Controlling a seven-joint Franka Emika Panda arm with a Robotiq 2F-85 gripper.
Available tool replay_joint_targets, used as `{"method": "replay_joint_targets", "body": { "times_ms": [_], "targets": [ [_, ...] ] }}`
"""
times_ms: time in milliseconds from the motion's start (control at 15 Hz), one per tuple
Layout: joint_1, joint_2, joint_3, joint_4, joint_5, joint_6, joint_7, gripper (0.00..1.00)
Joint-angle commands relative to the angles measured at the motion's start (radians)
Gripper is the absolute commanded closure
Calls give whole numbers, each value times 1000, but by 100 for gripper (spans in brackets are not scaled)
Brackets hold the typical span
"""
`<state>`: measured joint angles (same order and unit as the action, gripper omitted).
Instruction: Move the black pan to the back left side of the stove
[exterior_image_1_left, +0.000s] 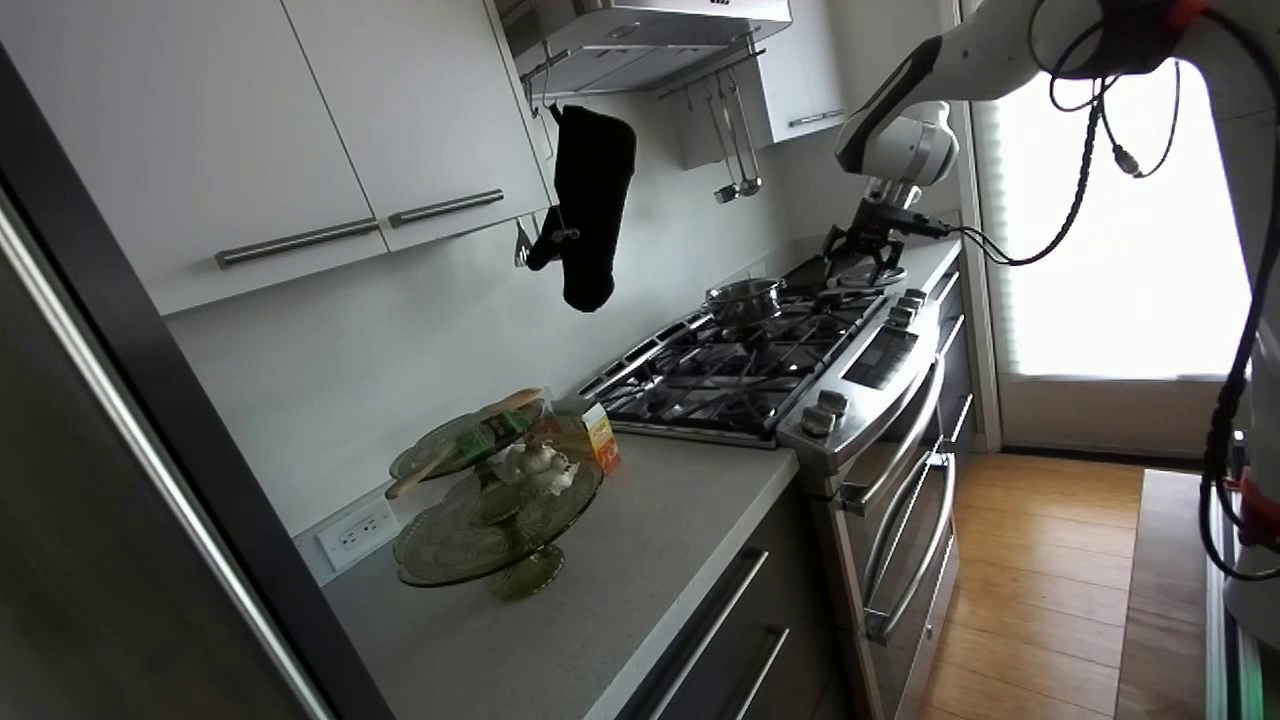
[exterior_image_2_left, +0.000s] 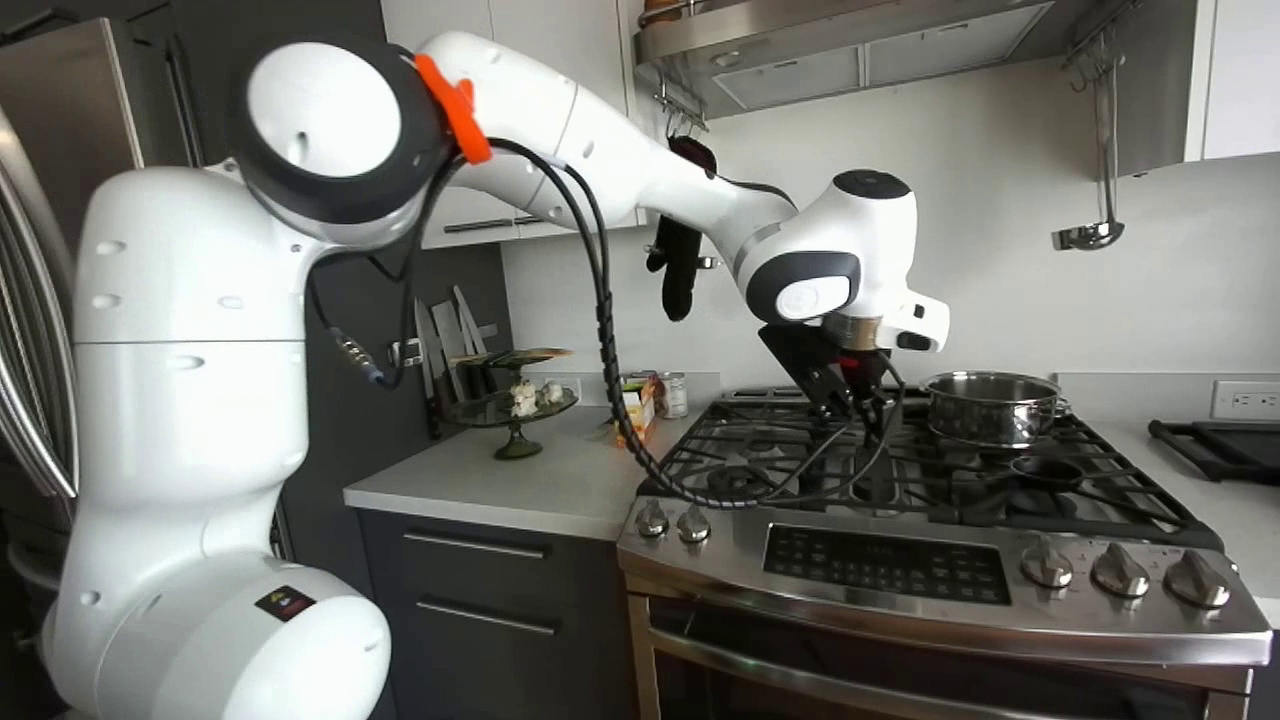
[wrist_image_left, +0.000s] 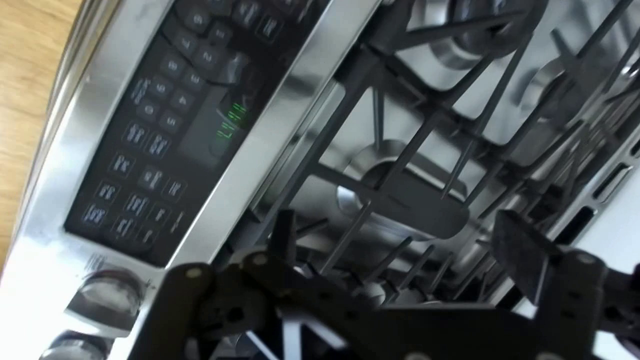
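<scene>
Wide-spread jaws to the left of a small black pan (exterior_image_2_left: 1047, 471) on a stainless steel gas range (exterior_image_2_left: 735, 558)

Directions as faced from the knobs (exterior_image_2_left: 1120, 573). At the front right of the range, in front of the stainless steel pot (exterior_image_2_left: 985, 408): the small black pan. Above the cast-iron grates (wrist_image_left: 434, 120), near the oval centre burner (wrist_image_left: 425, 207) and apart from the pan: jaws at full spread with nothing between, at the end of the white Panda arm (exterior_image_2_left: 690, 190), the sole arm present. Governing relation for the coming move: pan to the right of the jaws and nearer the knobs. Long axis apparently slanting toward the front right corner, though hard to separate from the grates. Jaw opening, in the wrist view, aligned front to back; hence, in judgement, some rotation likely for a grip across that axis, amount uncertain. Pan not identifiable in the wrist view. Transfer to the back left, by the present layout, not yet made.
</scene>
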<state>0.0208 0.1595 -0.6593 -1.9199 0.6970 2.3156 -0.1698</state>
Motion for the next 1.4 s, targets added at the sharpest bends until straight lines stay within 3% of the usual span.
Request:
{"method": "replay_joint_targets", "body": {
  "times_ms": [0, 67, 133, 200, 533, 800, 1000, 1333],
  "targets": [
    [-176, 205, 160, 189, -37, 102, 102, 0],
    [-209, 230, 198, 213, -65, 157, 124, 0],
    [-233, 132, 243, 122, -77, 131, 95, 0],
    [-253, 168, 264, 155, -90, 160, 115, 0],
    [-275, 213, 281, 207, -104, 173, 136, 0],
    [-267, 301, 298, 270, -292, 343, 297, 0],
    [-225, 381, 256, 330, -471, 408, 472, 0],
    [-196, 530, 191, 486, -637, 358, 699, 0]
  ]
}}
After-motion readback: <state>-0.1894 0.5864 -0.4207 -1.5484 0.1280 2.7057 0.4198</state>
